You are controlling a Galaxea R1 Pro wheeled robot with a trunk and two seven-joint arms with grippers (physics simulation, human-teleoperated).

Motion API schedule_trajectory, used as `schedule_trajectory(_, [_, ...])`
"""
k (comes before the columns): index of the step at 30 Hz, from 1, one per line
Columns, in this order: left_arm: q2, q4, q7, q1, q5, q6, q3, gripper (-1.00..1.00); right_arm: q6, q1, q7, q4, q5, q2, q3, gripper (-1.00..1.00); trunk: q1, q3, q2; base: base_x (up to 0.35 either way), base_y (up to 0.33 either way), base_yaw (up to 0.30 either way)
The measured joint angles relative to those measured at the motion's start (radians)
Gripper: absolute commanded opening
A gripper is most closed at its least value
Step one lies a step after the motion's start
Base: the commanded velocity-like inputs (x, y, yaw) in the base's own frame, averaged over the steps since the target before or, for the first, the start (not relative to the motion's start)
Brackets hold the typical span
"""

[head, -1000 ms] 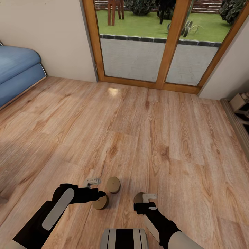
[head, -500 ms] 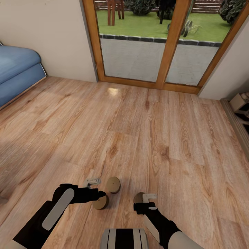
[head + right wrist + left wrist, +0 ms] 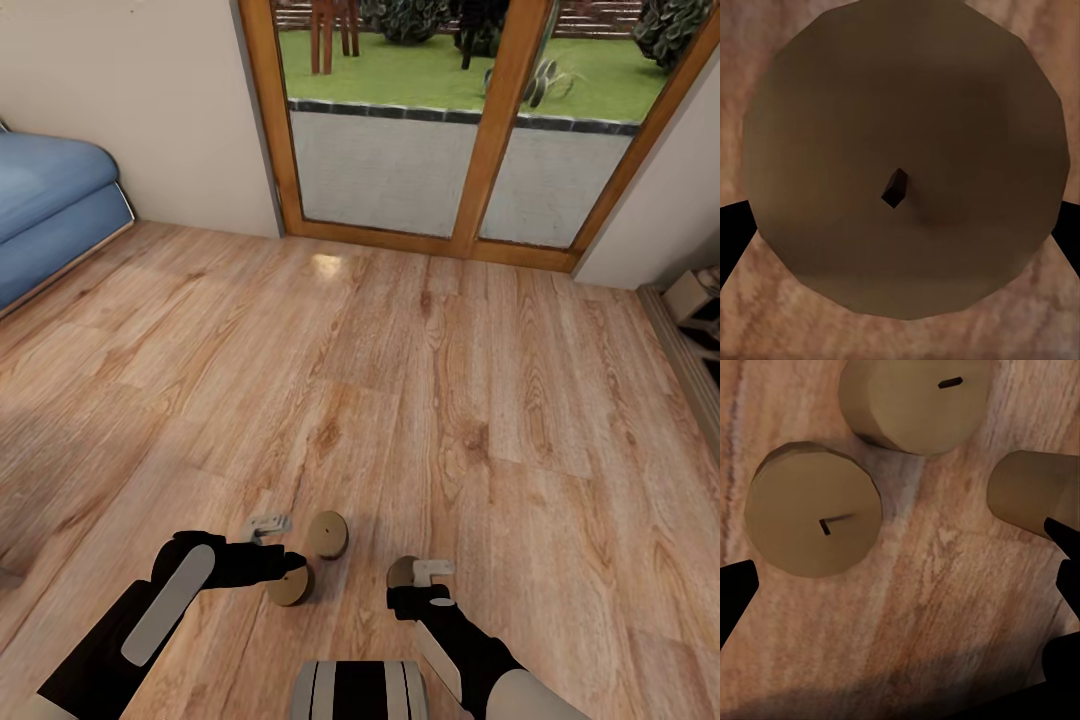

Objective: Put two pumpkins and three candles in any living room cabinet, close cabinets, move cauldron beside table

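Three candles stand on the wooden floor just in front of me. My left gripper (image 3: 279, 548) hovers open over the near left candle (image 3: 290, 583), which sits just ahead of its fingers in the left wrist view (image 3: 814, 510). The middle candle (image 3: 327, 533) (image 3: 915, 401) stands free beyond it, and the same wrist view catches the right candle (image 3: 1035, 491) at its edge. My right gripper (image 3: 413, 578) is lowered open over the right candle (image 3: 401, 571), whose wick top (image 3: 896, 187) lies between the two dark fingertips (image 3: 733, 240). Pumpkins, cabinet and cauldron are out of view.
A blue sofa (image 3: 50, 200) stands at the far left against the wall. Wood-framed glass doors (image 3: 490, 150) close off the far side. A low shelf unit (image 3: 700, 300) sits at the right edge. Bare wooden floor (image 3: 420, 380) stretches between.
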Motion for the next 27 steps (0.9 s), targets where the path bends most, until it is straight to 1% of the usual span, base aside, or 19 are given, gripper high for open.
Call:
schedule_trajectory(14, [-0.003, 0.007, 0.002, 0.000, -0.004, -0.002, 0.001, 1.00, 0.001, 0.000, -0.001, -0.002, 0.003, -0.005, -0.001, -1.00, -0.006, 0.054, 0.003, 0.000, 0.000, 0.000])
schedule_trajectory(20, [-0.002, 0.013, 0.008, 0.000, -0.010, -0.005, 0.001, 1.00, 0.004, 0.000, -0.003, -0.017, 0.004, -0.005, 0.000, -1.00, -0.009, 0.077, 0.005, 0.000, 0.000, 0.000])
schedule_trajectory(21, [-0.002, 0.019, 0.010, 0.000, -0.012, -0.006, 0.001, 1.00, 0.009, 0.000, -0.003, -0.032, 0.007, -0.005, -0.001, -1.00, -0.010, 0.081, 0.005, 0.000, 0.000, 0.000])
schedule_trajectory(23, [-0.001, 0.036, 0.012, 0.000, -0.013, -0.008, 0.002, 1.00, 0.031, 0.000, -0.005, -0.091, 0.007, -0.005, -0.001, -1.00, -0.010, 0.089, 0.005, 0.000, 0.000, 0.000])
schedule_trajectory(24, [-0.001, 0.049, 0.013, 0.000, -0.015, -0.009, 0.003, 1.00, 0.060, 0.000, -0.006, -0.128, 0.006, -0.005, 0.000, -1.00, -0.011, 0.093, 0.006, 0.000, 0.000, 0.000])
schedule_trajectory(25, [-0.001, 0.065, 0.013, 0.000, -0.017, -0.011, 0.004, 1.00, 0.104, 0.000, -0.007, -0.166, 0.004, -0.004, 0.000, -1.00, -0.011, 0.097, 0.006, 0.000, 0.000, 0.000])
schedule_trajectory(26, [0.000, 0.073, 0.013, 0.000, -0.017, -0.011, 0.004, 1.00, 0.133, 0.000, -0.009, -0.188, 0.006, -0.004, -0.001, -1.00, -0.012, 0.101, 0.006, 0.000, 0.000, 0.000])
schedule_trajectory(27, [0.000, 0.087, 0.013, 0.000, -0.019, -0.012, 0.004, 1.00, 0.187, 0.000, -0.011, -0.234, 0.002, -0.004, -0.001, -1.00, -0.012, 0.104, 0.006, 0.000, 0.000, 0.000])
